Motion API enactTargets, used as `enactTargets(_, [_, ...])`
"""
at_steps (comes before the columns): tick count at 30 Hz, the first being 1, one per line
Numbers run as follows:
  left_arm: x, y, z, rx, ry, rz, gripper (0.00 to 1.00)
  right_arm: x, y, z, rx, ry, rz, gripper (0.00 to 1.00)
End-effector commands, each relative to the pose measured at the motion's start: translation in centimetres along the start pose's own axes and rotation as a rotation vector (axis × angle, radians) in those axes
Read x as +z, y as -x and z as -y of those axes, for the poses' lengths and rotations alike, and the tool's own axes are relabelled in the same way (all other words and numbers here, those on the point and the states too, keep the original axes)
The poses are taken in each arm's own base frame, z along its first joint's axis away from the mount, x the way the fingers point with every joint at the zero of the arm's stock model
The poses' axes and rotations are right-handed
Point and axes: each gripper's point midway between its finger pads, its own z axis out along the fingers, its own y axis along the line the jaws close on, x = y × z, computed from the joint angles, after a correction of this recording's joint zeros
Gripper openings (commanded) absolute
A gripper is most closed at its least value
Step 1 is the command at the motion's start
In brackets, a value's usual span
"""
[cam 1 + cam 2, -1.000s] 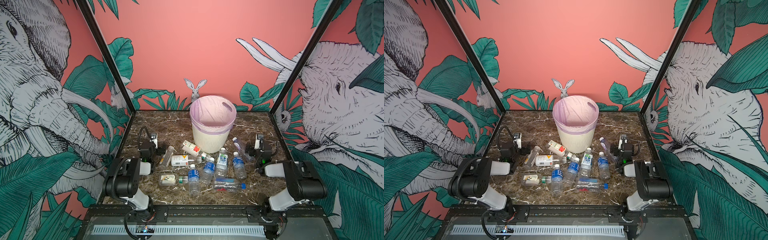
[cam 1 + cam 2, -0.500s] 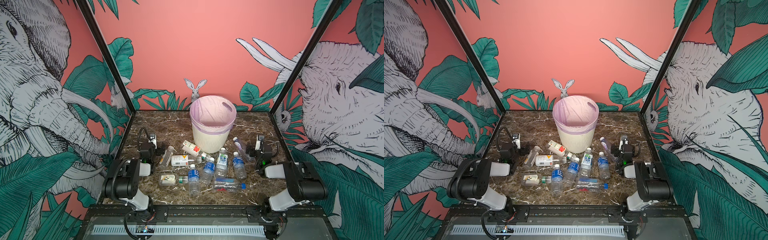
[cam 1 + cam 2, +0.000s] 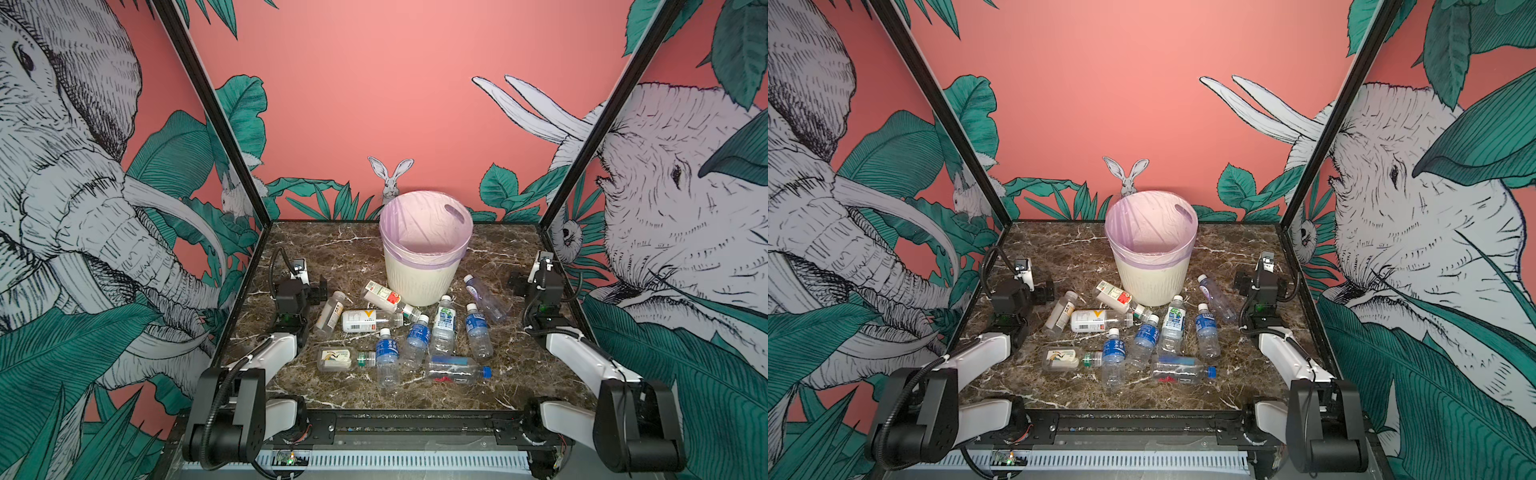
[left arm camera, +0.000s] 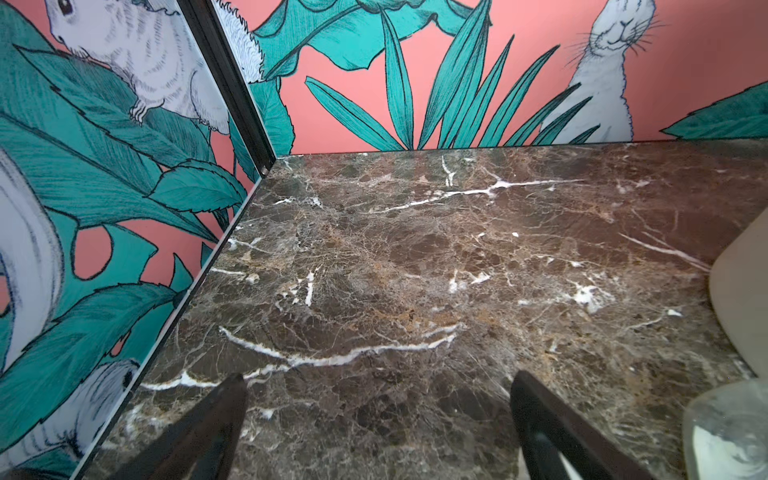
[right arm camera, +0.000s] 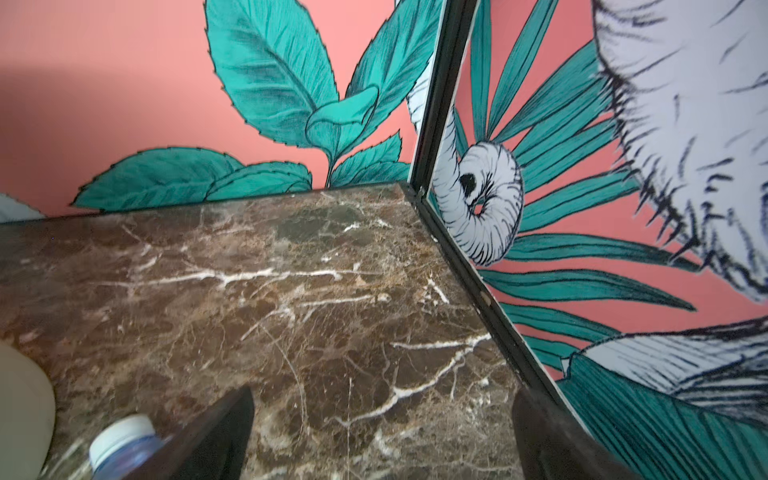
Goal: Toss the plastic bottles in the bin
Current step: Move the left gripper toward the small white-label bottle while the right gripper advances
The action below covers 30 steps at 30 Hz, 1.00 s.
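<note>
The bin (image 3: 419, 274) (image 3: 1150, 282), cream-white with a lilac bag, stands at the back middle of the marble table. Several plastic bottles lie or stand in front of it in both top views: a purple-labelled one (image 3: 484, 297), blue-labelled ones (image 3: 478, 332) (image 3: 386, 357), a green-labelled one (image 3: 444, 324), a white-labelled one (image 3: 365, 321) and a squat flat one (image 3: 338, 359). My left gripper (image 3: 305, 286) (image 4: 378, 386) is open over bare marble left of the bottles. My right gripper (image 3: 536, 276) (image 5: 382, 399) is open and empty, right of the purple-labelled bottle (image 5: 120, 436).
Painted side walls stand close behind each gripper, with black corner posts (image 4: 232, 83) (image 5: 436, 104). The bin's wall (image 4: 744, 299) (image 5: 20, 399) shows at the edge of both wrist views. A clear bottle (image 4: 727, 436) lies beside the left gripper.
Both grippers have shifted slightly outward toward their side walls and stay open. The bottles and the bin have not moved.
</note>
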Motion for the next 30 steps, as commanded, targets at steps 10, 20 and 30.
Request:
enactTargets(10, [-2.7, 2.1, 4.7, -0.083, -0.188, -0.099, 1.0, -2.5, -2.5, 0.0, 0.156, -0.024, -0.356, 0.99])
enactTargets(20, [-3.2, -1.3, 5.5, -0.04, -0.175, -0.253, 1.0, -4.9, -4.0, -2.3, 0.106, 0.117, -0.428, 0.99])
enactTargets(30, [-0.2, -2.9, 0.9, -0.237, -0.047, -0.258, 0.98, -5.8, -4.8, -5.3, 0.069, 0.229, -0.459, 0.99])
